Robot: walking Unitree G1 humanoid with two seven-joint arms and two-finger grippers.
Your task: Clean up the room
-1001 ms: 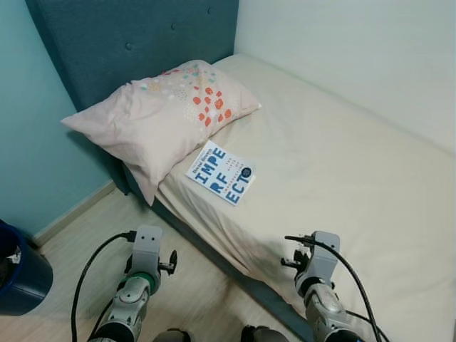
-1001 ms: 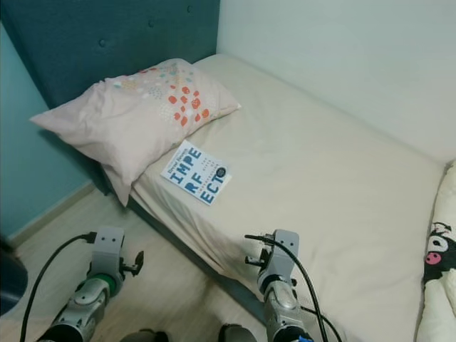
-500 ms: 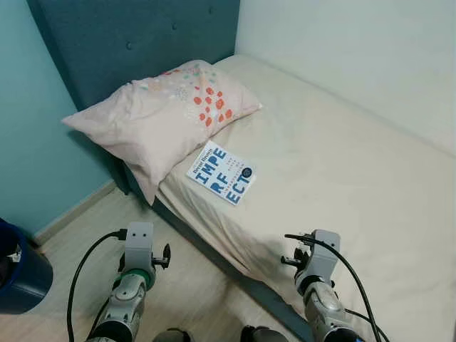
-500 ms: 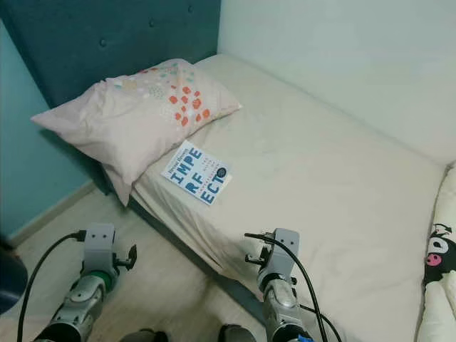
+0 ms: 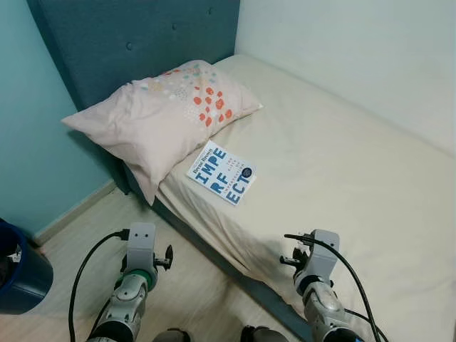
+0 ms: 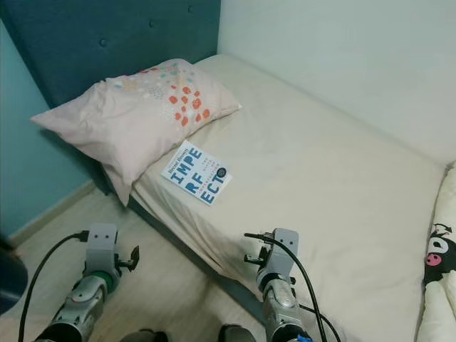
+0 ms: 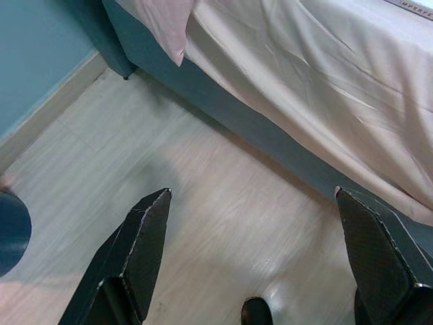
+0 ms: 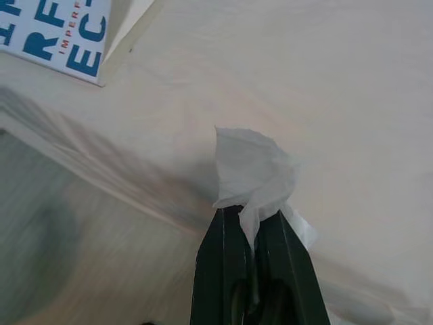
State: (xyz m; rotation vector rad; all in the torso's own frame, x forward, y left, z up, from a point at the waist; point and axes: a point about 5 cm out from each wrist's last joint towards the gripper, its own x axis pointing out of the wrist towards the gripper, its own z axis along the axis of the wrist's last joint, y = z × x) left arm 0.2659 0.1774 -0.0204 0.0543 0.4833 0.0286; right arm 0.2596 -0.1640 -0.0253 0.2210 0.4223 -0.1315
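The right tool [image 8: 254,230] pinches a soft, featherlight tissue [image 8: 254,172] at its lower edge over the bed [image 5: 342,164]; the left tool [image 7: 264,257] hangs spread at 7 o'clock.

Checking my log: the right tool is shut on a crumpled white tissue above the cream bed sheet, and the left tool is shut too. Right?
Not quite. The left tool is open, fingers wide apart over the floor, per the left wrist view. The right tool does pinch the crumpled white tissue above the cream bed sheet.

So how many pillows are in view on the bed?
2: a spotted pillow at the headboard beside the book, and a cartoon-print pillow cut off at the right edge. Others may lie outside the frame.
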